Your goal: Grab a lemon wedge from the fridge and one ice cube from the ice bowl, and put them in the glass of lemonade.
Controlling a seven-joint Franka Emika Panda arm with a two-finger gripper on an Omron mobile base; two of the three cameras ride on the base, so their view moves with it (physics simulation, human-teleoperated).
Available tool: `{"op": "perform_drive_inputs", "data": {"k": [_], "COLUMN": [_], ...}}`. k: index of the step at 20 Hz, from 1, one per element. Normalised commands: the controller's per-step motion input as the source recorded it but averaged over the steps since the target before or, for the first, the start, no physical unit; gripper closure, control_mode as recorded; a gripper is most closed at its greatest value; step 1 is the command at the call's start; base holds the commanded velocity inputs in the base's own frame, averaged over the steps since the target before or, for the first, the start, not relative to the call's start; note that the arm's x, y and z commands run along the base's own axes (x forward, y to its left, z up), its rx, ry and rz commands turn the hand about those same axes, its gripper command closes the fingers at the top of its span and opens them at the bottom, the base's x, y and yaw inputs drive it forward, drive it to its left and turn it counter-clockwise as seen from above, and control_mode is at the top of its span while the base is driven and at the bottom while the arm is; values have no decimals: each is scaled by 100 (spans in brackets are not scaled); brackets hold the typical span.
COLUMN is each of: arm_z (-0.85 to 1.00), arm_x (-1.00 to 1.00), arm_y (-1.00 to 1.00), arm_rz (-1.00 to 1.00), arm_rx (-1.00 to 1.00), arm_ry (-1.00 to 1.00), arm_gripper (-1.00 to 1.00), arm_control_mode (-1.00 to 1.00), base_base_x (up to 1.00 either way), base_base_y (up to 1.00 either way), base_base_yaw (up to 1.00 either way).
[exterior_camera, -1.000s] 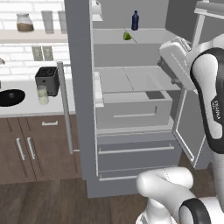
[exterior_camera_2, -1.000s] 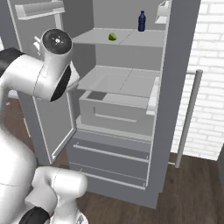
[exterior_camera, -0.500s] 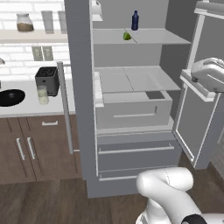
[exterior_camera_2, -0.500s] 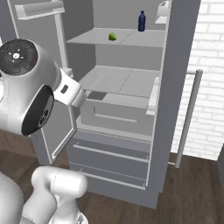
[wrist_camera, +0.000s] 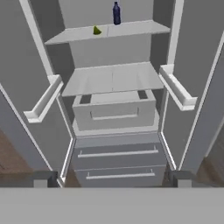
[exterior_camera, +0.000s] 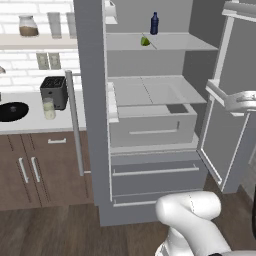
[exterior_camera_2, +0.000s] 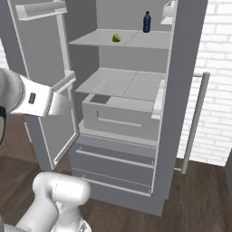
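The tall grey double-door fridge [exterior_camera: 150, 125] stands open. The tiny yellow-green lemon wedge [exterior_camera: 145, 41] lies on its upper shelf, just left of a dark blue bottle [exterior_camera: 154, 23]. The two-finger gripper [wrist_camera: 112, 178], jaws spread wide and empty, faces the fridge, well short of the wedge.

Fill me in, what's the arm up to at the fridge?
The fridge stands with both doors open. The lemon wedge sits untouched on the upper shelf beside a blue bottle. The hand is open and empty, facing the open fridge from a distance. On the counter, the ice bowl and the glass of lemonade wait by the black toaster.
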Motion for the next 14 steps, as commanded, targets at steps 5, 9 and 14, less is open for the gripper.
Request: {"op": "perform_drive_inputs", "data": {"k": [5,9,14], "arm_z": [15,-8,-15], "arm_x": [-44,28,35], "arm_y": [6,2,0], "arm_rz": [-7,-12,-4], "arm_rx": [-12,0,-2], "arm_ry": [-5,0,2], "arm_gripper": [-100,-100,-100], "arm_control_mode": [-100,-100,-100], "base_base_x": [0,0,0], "base_base_y": [0,0,0], "base_base_yaw": [0,0,0]}}
